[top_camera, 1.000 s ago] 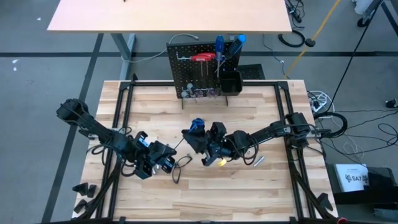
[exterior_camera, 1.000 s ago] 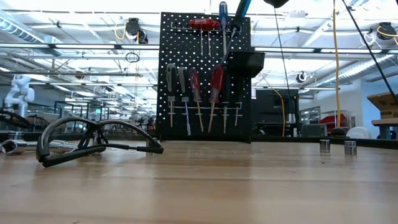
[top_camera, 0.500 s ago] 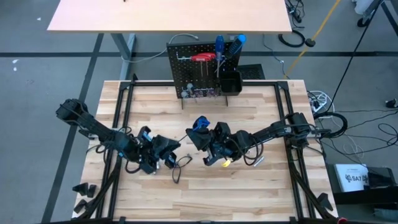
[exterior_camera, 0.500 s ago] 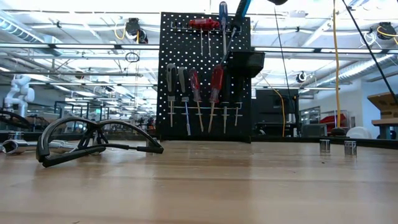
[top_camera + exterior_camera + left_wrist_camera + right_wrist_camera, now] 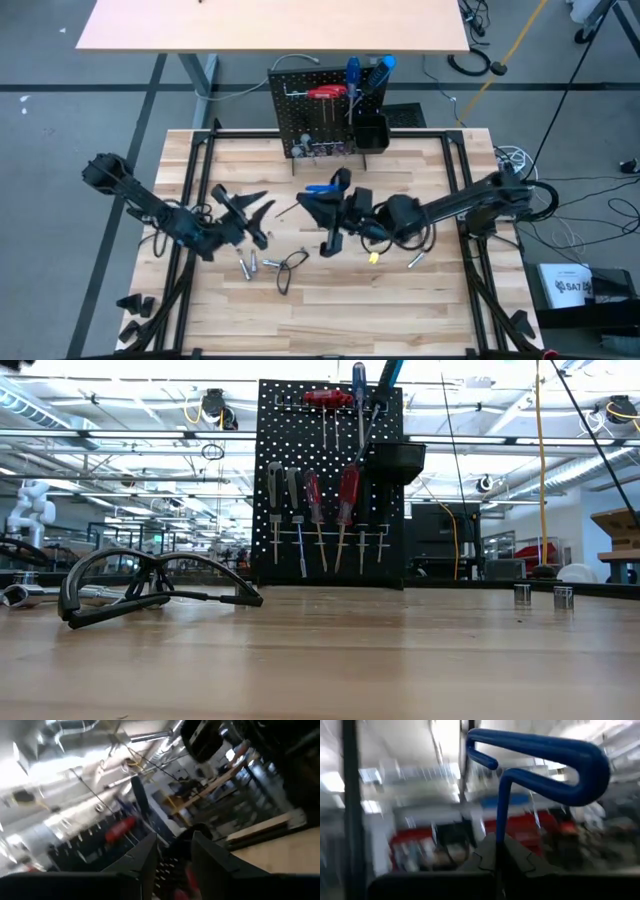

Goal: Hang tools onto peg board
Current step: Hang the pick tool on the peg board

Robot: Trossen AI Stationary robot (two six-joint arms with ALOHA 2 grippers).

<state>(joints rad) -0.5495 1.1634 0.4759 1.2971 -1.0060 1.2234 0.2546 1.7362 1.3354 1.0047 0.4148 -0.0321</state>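
High view: peg board (image 5: 318,112) stood upright at the table's far edge, already carrying several screwdrivers (red and blue handles). Right gripper (image 5: 335,205) at mid-table was clamped on a blue T-handle key (image 5: 540,760), not yet hung. Left gripper (image 5: 248,212), fingers apart, held nothing. Loose bits (image 5: 251,265) and a pair of black-framed glasses lay on the table.

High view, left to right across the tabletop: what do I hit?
left gripper → silver bits → black-framed glasses → right gripper holding the blue-handled tool → yellow piece → silver bit
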